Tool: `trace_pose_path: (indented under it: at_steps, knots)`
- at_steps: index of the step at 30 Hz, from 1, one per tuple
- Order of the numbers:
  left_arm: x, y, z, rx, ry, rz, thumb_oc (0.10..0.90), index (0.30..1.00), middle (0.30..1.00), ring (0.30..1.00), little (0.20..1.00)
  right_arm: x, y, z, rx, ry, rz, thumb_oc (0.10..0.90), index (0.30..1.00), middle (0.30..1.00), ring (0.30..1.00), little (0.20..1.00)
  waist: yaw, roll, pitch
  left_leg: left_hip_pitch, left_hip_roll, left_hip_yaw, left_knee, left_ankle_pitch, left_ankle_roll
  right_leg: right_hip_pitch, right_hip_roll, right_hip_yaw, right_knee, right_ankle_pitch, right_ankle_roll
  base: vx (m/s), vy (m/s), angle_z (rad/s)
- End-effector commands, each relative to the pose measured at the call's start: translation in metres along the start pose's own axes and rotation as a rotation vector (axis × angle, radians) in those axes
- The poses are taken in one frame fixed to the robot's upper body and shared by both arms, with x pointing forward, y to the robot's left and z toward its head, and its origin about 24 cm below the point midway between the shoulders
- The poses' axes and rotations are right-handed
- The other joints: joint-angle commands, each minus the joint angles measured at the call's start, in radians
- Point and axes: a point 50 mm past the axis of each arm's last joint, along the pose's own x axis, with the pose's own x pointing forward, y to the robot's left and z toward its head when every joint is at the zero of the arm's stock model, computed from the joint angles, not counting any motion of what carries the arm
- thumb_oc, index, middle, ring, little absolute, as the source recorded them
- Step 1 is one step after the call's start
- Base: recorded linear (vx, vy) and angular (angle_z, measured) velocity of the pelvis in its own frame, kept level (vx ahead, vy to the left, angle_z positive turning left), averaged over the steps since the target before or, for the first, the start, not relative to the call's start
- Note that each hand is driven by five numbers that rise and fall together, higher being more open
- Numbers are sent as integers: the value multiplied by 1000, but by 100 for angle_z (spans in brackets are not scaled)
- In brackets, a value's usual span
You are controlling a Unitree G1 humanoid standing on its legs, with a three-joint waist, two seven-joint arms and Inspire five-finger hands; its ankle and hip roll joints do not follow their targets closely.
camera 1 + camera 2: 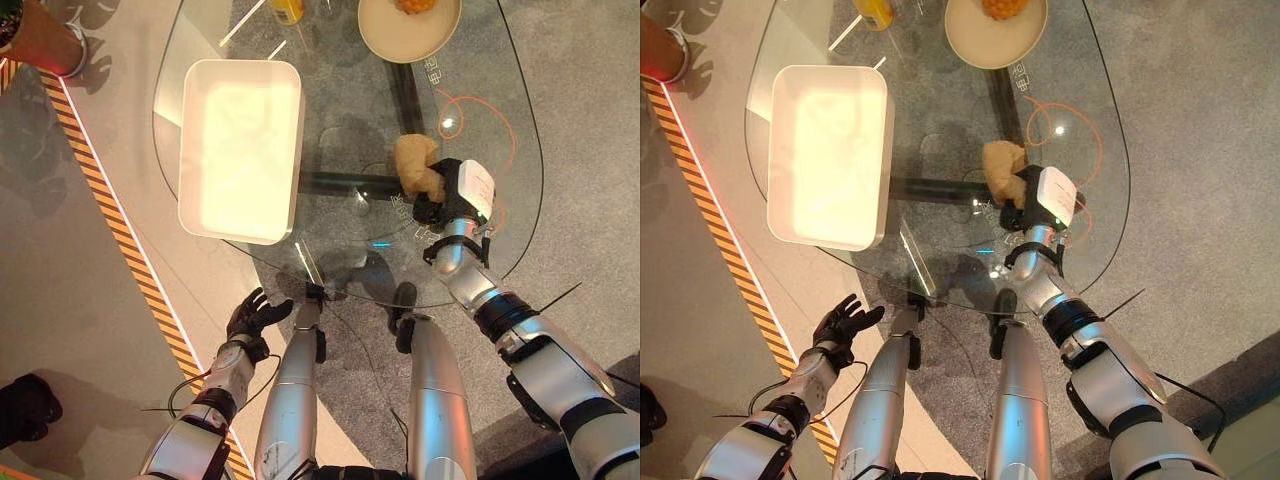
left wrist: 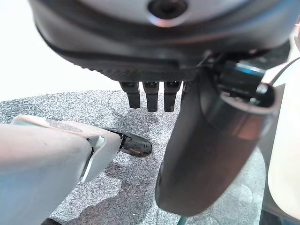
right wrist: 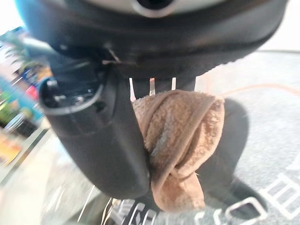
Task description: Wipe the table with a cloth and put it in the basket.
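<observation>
The right hand (image 1: 452, 195) has its fingers and thumb curled around the crumpled tan terry cloth (image 1: 418, 165), which rests on the round glass table (image 1: 520, 150), so wiping seems to be in progress. The white rectangular plastic basket (image 1: 192, 150) on the table's left part holds nothing, so the drop-off remains. The left hand (image 1: 255, 314) hangs below the table edge, fingers relaxed and spread

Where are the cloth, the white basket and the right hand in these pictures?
cloth (image 1: 415, 160): left eye view, on its bunched top.
white basket (image 1: 291, 150): left eye view, on its right rim.
right hand (image 1: 1015, 215): right eye view, on its dark fingers under the cloth.
</observation>
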Motion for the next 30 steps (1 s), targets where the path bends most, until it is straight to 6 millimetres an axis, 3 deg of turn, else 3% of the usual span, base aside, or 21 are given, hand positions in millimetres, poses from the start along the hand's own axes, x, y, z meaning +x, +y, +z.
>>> trace_pose_path:
  at_steps: [1, 9, 30]
  knots:
    - [-2, 4, -3, -19, -22, 25, 800, 900, 900, 900, 900, -8, 15, 59, 32, -260, 96, 100, 300, 300, 300, 200, 14, 24, -19, -1, -99, 96, 126, -134, 76, 22, 35, 25, -207, 131, 44, 0, 0, 0]
    - [-2, 6, -2, -21, -28, 33, 800, 900, 900, 900, 900, -17, 23, 72, 10, -329, 161, 100, 300, 300, 300, 200, 14, 18, -19, -7, -95, 103, 128, -132, 73, 16, 32, 25, -212, 134, 44, 0, 0, 0]
    - [-1, 4, 0, -13, -28, 21, 800, 900, 900, 900, 900, -24, 30, 78, -28, -384, 250, 100, 300, 300, 300, 200, 15, 17, -19, -5, -97, 99, 125, -129, 73, 15, 29, 19, -213, 136, 43, 0, 0, 0]
